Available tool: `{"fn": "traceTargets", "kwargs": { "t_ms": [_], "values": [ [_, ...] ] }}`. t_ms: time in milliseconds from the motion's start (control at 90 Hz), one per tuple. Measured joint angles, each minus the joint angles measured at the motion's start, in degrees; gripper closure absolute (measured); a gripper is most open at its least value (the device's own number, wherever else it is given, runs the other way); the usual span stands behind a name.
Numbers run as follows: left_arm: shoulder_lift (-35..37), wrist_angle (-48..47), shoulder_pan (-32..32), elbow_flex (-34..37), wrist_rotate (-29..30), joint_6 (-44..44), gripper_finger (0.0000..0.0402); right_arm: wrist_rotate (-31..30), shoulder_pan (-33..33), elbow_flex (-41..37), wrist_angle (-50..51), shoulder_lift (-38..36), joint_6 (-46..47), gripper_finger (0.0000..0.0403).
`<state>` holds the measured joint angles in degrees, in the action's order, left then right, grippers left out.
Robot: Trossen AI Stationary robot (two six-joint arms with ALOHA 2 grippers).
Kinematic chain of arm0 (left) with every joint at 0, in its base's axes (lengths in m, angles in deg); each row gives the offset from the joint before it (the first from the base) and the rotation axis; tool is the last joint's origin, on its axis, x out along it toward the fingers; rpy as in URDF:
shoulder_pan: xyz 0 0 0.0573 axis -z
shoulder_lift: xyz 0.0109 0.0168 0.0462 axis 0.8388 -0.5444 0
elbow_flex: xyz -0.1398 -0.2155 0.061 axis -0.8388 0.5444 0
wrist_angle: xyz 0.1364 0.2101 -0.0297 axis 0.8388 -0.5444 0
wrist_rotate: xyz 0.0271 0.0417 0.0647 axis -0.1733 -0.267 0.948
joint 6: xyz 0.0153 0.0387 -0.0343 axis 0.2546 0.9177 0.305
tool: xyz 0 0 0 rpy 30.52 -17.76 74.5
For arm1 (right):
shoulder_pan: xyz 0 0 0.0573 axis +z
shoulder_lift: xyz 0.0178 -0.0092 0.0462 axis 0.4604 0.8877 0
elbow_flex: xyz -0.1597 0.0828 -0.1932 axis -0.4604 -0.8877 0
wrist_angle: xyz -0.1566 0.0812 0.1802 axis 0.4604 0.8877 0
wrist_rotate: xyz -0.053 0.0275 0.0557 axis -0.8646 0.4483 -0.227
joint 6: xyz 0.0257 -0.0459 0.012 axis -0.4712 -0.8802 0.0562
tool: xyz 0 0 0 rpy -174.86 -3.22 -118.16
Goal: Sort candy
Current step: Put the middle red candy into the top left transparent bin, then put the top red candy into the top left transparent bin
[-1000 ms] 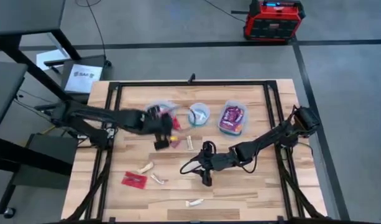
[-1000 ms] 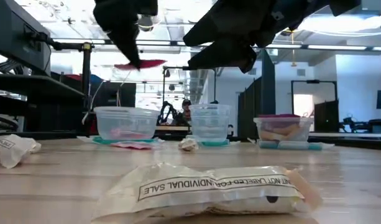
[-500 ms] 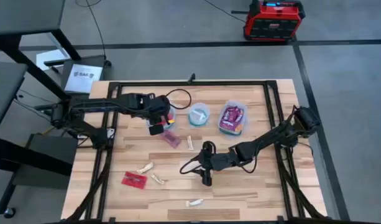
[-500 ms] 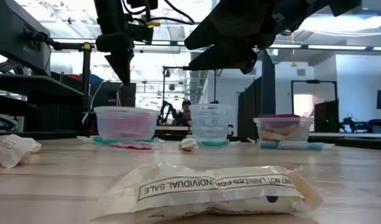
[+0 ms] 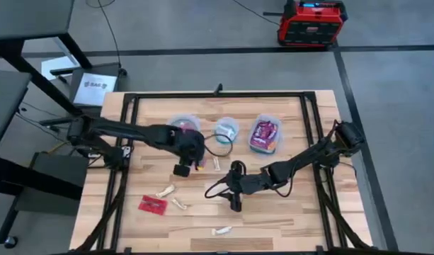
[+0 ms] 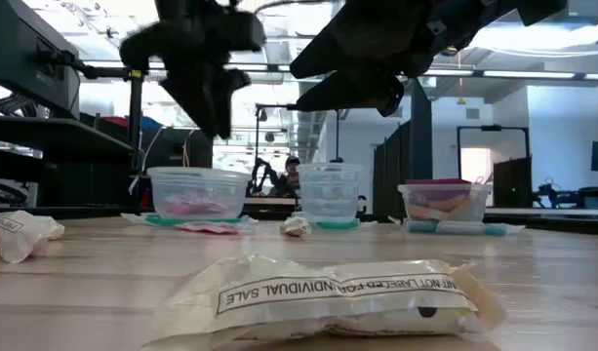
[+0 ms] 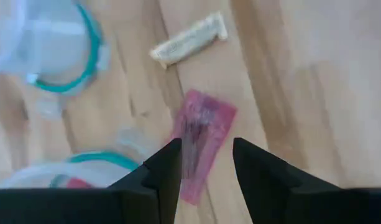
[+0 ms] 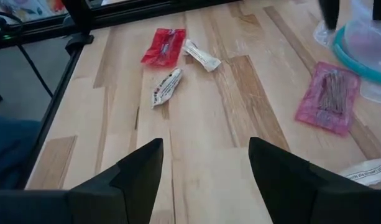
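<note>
Candy lies scattered on the wooden table (image 5: 287,212): a pink packet (image 7: 202,140), a red packet (image 5: 153,205) and white sticks (image 5: 166,190), (image 5: 216,163), (image 5: 221,231). My left gripper (image 5: 183,168) hovers open above the pink packet, which shows between its fingers in the left wrist view and is not touched. My right gripper (image 5: 234,200) hangs open over the table's middle, with nothing between its fingers (image 8: 137,177). The red packet (image 8: 164,46) and two sticks (image 8: 167,86) lie ahead of it.
At the far side stand three clear containers: a round one (image 5: 185,126) with pink candy in it, a round one (image 5: 226,131) with a teal rim, and a rectangular one (image 5: 265,134) holding purple packets. A black frame (image 5: 217,94) borders the table.
My left gripper carried a red packet up and toward the far edge over the left round container. The packet is gone from its fingers. The gripper has since come back toward the near edge and down, over the pink packet on the table.
</note>
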<state>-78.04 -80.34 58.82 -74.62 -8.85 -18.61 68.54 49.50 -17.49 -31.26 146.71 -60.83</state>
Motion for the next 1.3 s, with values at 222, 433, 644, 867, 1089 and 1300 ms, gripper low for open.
{"fn": "traceTargets", "kwargs": {
  "t_ms": [222, 433, 644, 867, 1089, 1300],
  "values": [
    [-10.0, 0.8, 0.0, 0.0, 2.9, 3.1, 0.0272, 0.0, 0.0, 0.0, 0.0, 0.0, 0.1, 0.0177],
    [-15.9, 2.4, -0.5, -0.2, 5.3, 3.7, 0.0273, 0.0, 0.0, 0.0, 0.2, 0.0, 0.1, 0.0177],
    [-18.9, 2.4, -1.1, -0.3, 5.8, 3.0, 0.0288, 0.0, 0.0, 0.0, 0.1, 0.0, 0.1, 0.0177],
    [-17.5, 1.7, -0.8, -0.4, 5.9, 1.0, 0.0391, 0.0, 0.0, 0.0, 0.1, 0.0, 0.0, 0.0177],
    [-9.5, -1.3, 1.4, -5.1, 6.5, -1.8, 0.0401, 0.0, 0.0, 0.0, -0.1, 0.0, -0.2, 0.0177],
    [4.0, -5.4, -0.4, -7.9, 13.5, -2.7, 0.0401, 0.0, 0.0, 0.0, 0.1, 0.0, -0.2, 0.0177]
  ]
}}
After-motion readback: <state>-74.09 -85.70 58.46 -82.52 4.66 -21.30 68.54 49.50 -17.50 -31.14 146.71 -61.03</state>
